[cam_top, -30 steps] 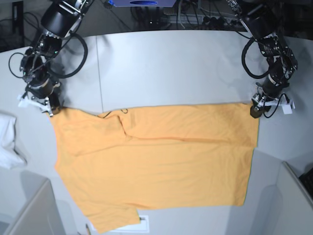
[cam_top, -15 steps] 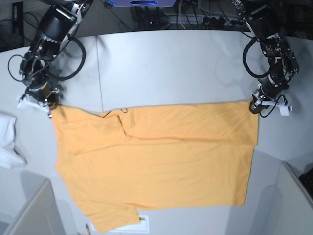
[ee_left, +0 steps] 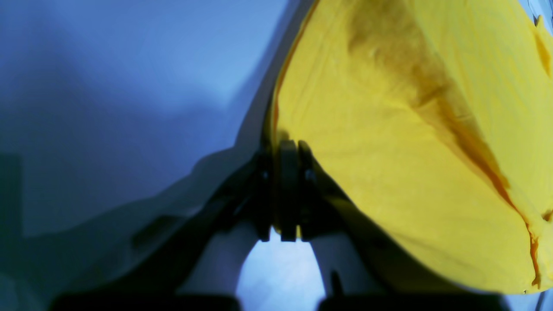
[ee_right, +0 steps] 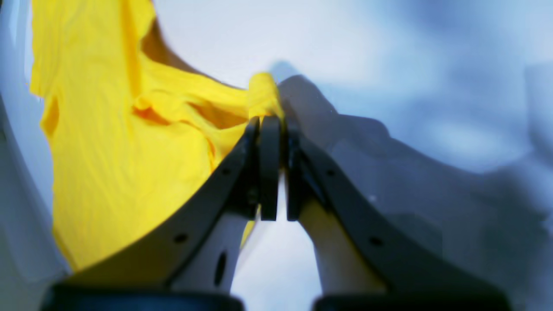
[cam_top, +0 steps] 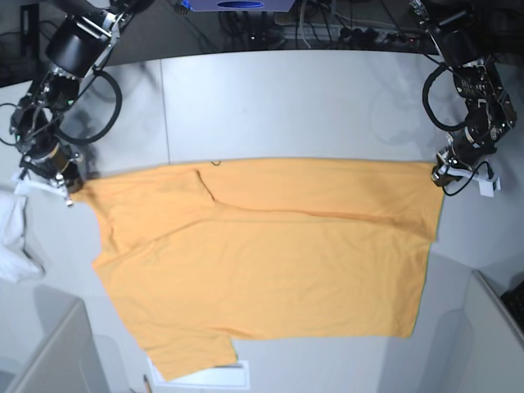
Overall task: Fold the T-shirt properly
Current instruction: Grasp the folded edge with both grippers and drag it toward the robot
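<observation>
The T-shirt (cam_top: pixel 262 262) lies spread across the grey worktop (cam_top: pixel 286 106), stretched between the two arms along its far edge. The left gripper (ee_left: pixel 287 149) has its jaws clamped on one far corner of the cloth, and the right gripper (ee_right: pixel 270 119) has its jaws pinched together on a bunched tuft at the opposite far corner. The risk from here, as I judge it, is a slip: each hold takes only a thin edge of fabric, so an uneven pull or lift could tug a corner free, or drag the shirt askew and crease it before any fold. The wrist views show the pinch itself, the cloth caught between the pads, which the base view leaves too small to read. The base view alone shows the whole garment, the near sleeve at the front edge, and a small white cloth (cam_top: pixel 15 237) beside the right arm.
</observation>
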### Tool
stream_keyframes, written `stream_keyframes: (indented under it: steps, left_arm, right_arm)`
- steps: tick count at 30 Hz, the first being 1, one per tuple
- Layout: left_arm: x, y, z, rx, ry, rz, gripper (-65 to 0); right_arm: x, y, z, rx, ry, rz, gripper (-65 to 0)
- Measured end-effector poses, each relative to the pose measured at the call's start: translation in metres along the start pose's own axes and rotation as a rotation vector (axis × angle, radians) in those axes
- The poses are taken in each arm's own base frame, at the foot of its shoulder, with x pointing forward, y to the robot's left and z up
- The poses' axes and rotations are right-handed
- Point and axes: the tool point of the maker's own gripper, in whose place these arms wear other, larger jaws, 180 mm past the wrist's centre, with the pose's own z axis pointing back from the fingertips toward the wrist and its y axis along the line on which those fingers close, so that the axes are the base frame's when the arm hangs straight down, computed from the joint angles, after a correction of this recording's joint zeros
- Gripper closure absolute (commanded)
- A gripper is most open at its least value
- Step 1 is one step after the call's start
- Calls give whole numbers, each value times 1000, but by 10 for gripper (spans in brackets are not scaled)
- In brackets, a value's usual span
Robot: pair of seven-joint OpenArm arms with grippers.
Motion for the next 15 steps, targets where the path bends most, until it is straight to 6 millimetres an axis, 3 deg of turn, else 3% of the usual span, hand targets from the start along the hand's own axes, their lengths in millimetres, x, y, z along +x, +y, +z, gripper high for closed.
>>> stream_keyframes:
  steps: [4,10,11,13,15]
  left_arm:
    - [-6,3,4,3,1,0,0]
    - [-18,7,18,21,7,-43,0]
    - [-19,7,18,22,3,-42,0]
    - [-18,7,18,23,3,-43,0]
    - [-19,6,18,22,5,-43,0]
  right_arm:
    - [-2,2,2,5,23,4,0]
    - [-34,-18,7,-22,70,-42,0]
    - [-34,-20,10,-22,55,-55,-29]
    - [-31,-18,15,-13,29,-66,-204]
    - [-29,-12,21,13,4,-34,-297]
